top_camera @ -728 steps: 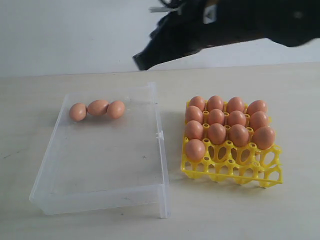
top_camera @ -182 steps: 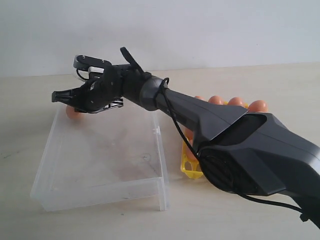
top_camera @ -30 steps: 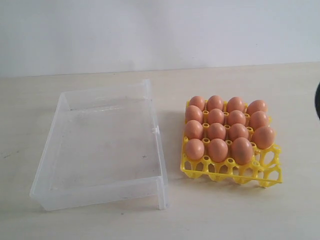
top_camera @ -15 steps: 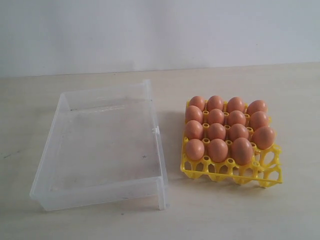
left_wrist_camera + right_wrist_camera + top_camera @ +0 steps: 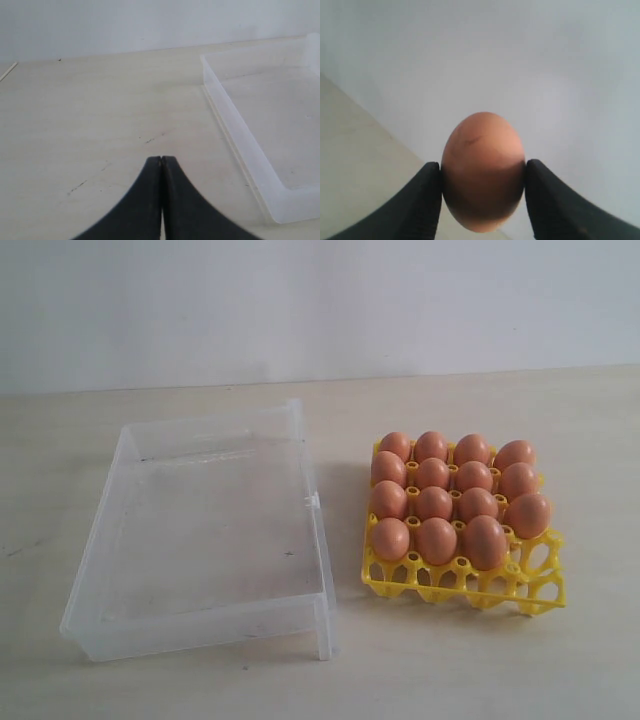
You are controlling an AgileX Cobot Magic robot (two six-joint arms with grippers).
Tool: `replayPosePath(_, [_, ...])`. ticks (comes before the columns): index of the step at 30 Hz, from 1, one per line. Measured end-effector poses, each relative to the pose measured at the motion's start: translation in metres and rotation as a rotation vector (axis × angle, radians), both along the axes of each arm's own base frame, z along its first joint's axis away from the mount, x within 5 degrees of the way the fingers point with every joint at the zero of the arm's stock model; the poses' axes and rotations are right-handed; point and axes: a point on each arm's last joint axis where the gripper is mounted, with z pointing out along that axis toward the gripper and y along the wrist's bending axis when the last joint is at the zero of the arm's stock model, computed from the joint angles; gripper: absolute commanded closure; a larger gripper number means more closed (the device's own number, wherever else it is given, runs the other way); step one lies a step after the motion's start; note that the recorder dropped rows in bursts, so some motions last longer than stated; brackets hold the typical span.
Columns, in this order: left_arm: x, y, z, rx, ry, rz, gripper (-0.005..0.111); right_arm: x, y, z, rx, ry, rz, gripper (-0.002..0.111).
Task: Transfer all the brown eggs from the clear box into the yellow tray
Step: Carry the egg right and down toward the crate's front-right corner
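Where the left gripper [image 5: 161,159] hangs: low over the pale table [image 5: 100,115], near a corner of the clear box [image 5: 260,150] but apart from it.
Left gripper state: black fingertips pressed together, nothing between them.
Clear box: on the left of the exterior view, its long side running away from the camera, its clip tab [image 5: 313,501] facing the yellow tray [image 5: 440,585].
Yellow tray: just right of the box, a narrow strip of table between them.
Brown eggs [image 5: 433,503]: fifteen stand in the tray's cups, filling the three far rows and three cups of the near row; the near right cup [image 5: 537,558] shows bare yellow.
Right gripper [image 5: 483,172]: seen only from its wrist camera, against a pale wall [image 5: 545,75].
Right gripper state: both black fingers [image 5: 427,200] clamp the held egg [image 5: 481,145] by its sides.
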Motion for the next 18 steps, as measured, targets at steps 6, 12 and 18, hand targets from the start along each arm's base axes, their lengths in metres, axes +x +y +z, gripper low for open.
replayPosePath(6, [0.0,0.0,0.0,0.0,0.0,0.0,0.107,-0.007,-0.016,-0.05,-0.169,0.076,-0.052,0.108])
replayPosePath(12, [0.0,0.0,0.0,0.0,0.0,0.0,0.107,-0.03,-0.055,-0.091,-0.015,0.045,-0.096,0.108])
replayPosePath(18, [0.0,0.0,0.0,0.0,0.0,0.0,0.107,-0.05,-0.089,-0.156,0.164,-0.002,-0.124,0.108])
